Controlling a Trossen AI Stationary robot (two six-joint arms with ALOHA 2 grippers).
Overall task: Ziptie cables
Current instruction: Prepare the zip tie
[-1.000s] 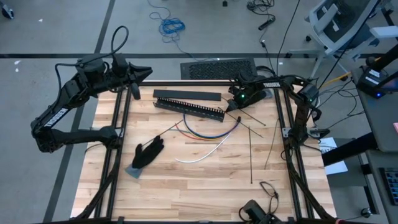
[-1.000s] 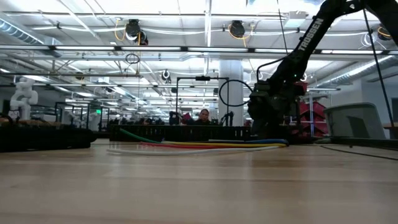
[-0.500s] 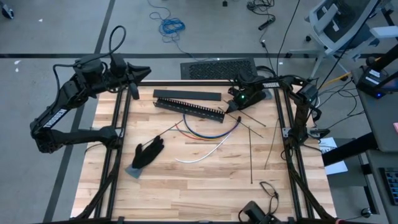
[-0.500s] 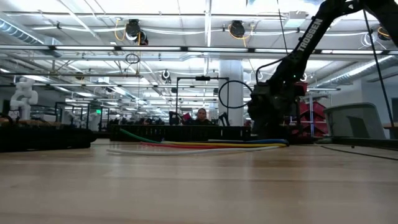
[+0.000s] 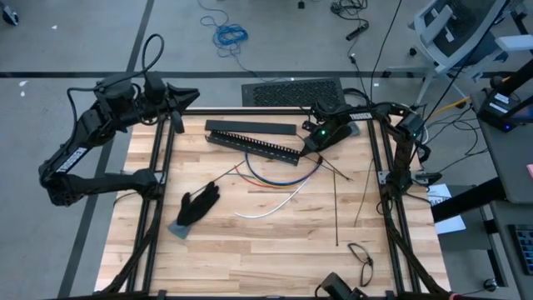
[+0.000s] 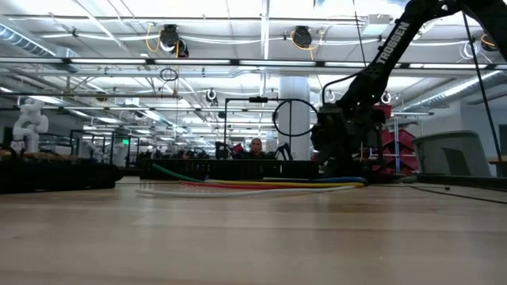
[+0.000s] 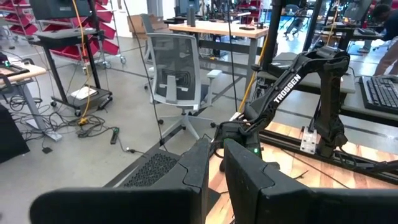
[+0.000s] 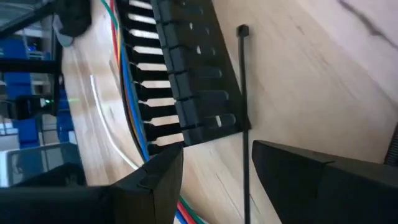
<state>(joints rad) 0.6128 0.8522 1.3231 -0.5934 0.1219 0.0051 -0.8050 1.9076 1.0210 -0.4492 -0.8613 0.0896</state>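
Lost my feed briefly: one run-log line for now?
right gripper: open, straddling zip tie by slotted bar | left gripper: shut, waiting | cables: loose

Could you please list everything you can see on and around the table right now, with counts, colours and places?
cables: several, blue, red, green and white among them, curved across the table's middle
bars: two, black, one slotted, one plain, lying near the far edge, one flat, one angled
zip ties: a few, black, thin and straight, on the table's right part; one lies between the right gripper's open fingers in the right wrist view
glove: one, black, on the table's left part, over a grey pad
small black loop: one, near the front right corner
table: one, light wood, dark frame
office chair: one, grey, on the floor beyond
left gripper: shut, at the far left corner, off the table
right gripper: open, low by the slotted bar's right end
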